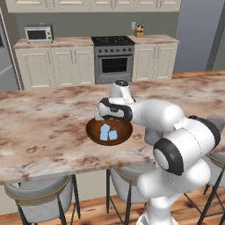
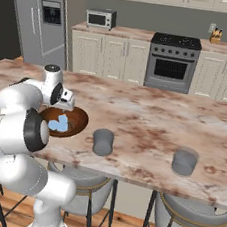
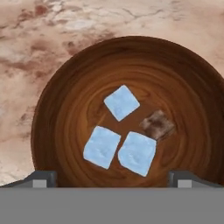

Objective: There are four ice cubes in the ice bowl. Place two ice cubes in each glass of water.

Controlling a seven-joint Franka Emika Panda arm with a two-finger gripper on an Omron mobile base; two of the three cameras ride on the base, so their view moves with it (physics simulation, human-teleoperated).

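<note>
The dark-brown ice bowl (image 3: 57,109) lies on the marble island, also in the left base view (image 1: 93,132) and the right base view (image 2: 80,120). Three pale-blue ice cubes (image 3: 122,102) lie near its middle, two of them close together. Beside them is another small cube (image 3: 157,124) that looks brownish and see-through. The ice cubes (image 1: 108,132) (image 2: 59,124) show as a pale cluster in the base views. My gripper (image 3: 113,180) (image 2: 66,102) hangs open straight above the bowl, holding nothing. Two grey glasses of water (image 2: 102,142) (image 2: 184,162) stand to the bowl's right near the front edge.
The marble island (image 2: 150,120) stretches wide behind the bowl and glasses. Grey stools (image 1: 39,193) are tucked under its front edge. Cabinets, a stove (image 2: 172,65) and a microwave (image 2: 100,18) line the far wall.
</note>
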